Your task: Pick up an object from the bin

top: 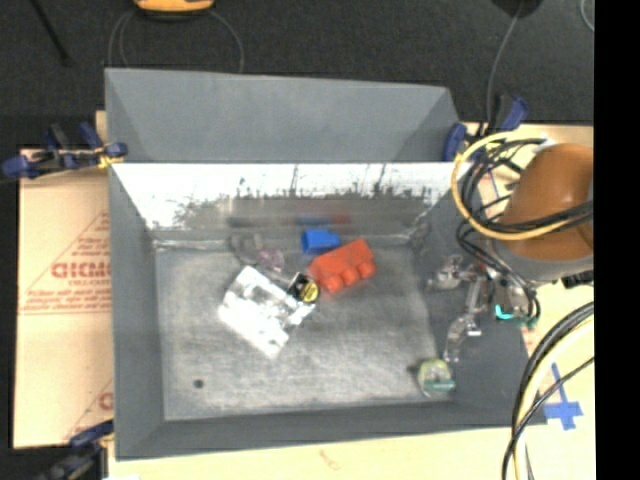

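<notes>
Gripper (455, 346) hangs by the right wall of the bin (135, 318), just above a small greenish lump (435, 375) in the near right corner. Apart or together, I cannot tell.

We see a grey bin (350, 360), red brick (342, 266) and blue block (320, 238) near its back, white plastic piece (260, 310) beside, greenish thing (435, 374) front right

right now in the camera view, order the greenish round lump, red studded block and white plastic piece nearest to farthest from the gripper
1. greenish round lump, beside the gripper, right corner
2. red studded block, bin's middle
3. white plastic piece, farther left
</notes>
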You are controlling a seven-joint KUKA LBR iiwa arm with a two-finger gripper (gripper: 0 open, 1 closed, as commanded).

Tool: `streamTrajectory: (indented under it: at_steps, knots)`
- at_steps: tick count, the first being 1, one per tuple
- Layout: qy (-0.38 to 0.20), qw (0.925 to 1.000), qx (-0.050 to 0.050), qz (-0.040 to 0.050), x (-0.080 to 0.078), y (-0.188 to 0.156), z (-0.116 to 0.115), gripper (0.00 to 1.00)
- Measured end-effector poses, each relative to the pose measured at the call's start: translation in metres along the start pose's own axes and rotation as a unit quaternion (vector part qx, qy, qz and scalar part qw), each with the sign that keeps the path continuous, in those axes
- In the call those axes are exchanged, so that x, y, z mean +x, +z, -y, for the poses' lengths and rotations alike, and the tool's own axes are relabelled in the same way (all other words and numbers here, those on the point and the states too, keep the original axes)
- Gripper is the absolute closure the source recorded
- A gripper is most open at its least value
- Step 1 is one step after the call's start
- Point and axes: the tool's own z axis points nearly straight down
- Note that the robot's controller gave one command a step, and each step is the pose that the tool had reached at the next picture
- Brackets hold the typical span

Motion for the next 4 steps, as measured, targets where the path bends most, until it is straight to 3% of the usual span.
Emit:
streamTrajectory:
  at_steps: [1,2,3,4]
  knots:
    - [-0.047,0.9989,0.0,0.0071,-0.103,0.033,-0.048,0.0]
    - [0.025,0.9997,0.003,0.0067,-0.118,0.051,-0.138,0.0]
    - [0.024,0.9996,0.001,0.013,-0.12,0.049,-0.138,1.0]
    - [0.016,0.9998,0.001,0.0088,-0.111,-0.078,-0.126,1.0]
